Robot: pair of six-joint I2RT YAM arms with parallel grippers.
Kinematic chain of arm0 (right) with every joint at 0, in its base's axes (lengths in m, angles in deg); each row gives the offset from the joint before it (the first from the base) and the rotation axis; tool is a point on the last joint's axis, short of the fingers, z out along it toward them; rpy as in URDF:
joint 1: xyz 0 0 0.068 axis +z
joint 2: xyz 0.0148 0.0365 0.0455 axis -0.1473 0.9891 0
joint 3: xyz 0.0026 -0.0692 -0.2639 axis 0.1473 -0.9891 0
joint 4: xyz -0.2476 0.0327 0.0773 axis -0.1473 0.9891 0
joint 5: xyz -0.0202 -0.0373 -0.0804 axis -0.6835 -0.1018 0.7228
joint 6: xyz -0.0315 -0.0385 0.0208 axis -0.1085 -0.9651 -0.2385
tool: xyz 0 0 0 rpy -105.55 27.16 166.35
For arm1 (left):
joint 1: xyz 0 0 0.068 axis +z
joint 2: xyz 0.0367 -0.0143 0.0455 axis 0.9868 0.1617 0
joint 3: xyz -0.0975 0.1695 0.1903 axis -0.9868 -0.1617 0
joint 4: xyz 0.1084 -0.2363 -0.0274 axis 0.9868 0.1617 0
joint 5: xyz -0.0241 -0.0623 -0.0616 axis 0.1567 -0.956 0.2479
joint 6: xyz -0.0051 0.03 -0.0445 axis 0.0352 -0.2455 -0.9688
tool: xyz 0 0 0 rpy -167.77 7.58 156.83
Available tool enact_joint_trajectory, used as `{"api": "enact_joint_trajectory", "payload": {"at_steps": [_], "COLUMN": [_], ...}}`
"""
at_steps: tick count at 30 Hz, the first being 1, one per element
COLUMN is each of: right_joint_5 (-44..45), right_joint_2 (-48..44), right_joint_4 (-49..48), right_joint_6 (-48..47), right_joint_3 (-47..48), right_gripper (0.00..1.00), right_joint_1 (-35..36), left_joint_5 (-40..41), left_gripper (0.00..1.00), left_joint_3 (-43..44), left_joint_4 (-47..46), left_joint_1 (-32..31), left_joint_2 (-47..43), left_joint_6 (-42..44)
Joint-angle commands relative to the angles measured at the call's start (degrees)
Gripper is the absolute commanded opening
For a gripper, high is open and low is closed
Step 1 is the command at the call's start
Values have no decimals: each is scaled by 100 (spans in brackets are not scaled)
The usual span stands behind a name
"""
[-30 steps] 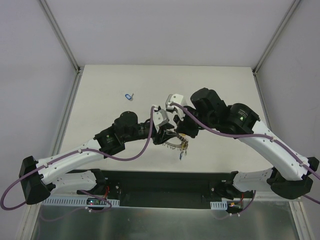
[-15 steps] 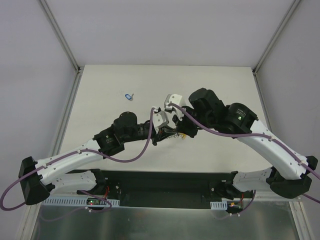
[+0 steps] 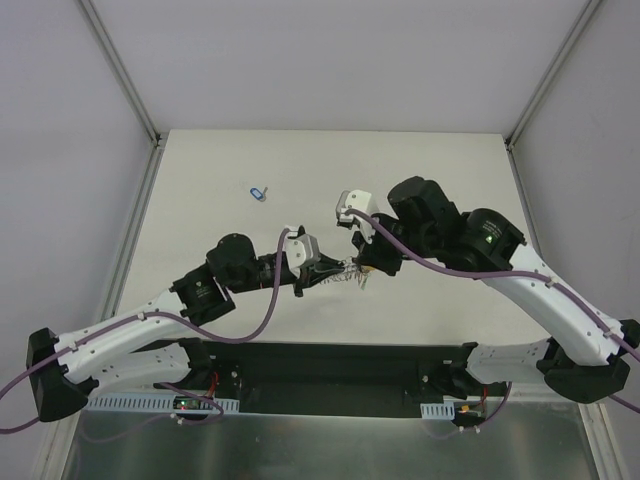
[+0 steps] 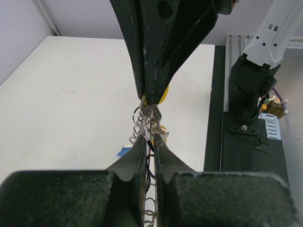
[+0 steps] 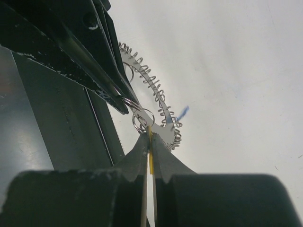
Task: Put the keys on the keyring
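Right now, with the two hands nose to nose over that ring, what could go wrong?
1. The right hand pinches the yellow-tagged key only at its fingertips; a tug from the keyring could twist it loose.
2. The left hand holds the keyring by its thin wire edge, so the ring might swing or slip.
3. Both hands sit tip to tip; a small push could knock them together.
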Motion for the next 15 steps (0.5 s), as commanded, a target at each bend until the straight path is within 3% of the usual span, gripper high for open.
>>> {"api": "enact_joint_trajectory", "payload": {"at_steps": [1,15], "right_joint_5": [304,111], "right_joint_2": [-287,-243], "right_joint_4": [343,738], "right_joint_6": [-325,-650], "right_joint_3": [-113,-254], "right_gripper": [1,1], "right_joint_1": [-163,-172], "left_joint_5": [-120,-67], "left_gripper": [0,0], "left_joint_3": [-151,-591], "left_joint_4": [-278,-972], "left_joint_1": [-7,-7], "left_joint_2": [-397,-898], "left_joint_6": [117,64]}}
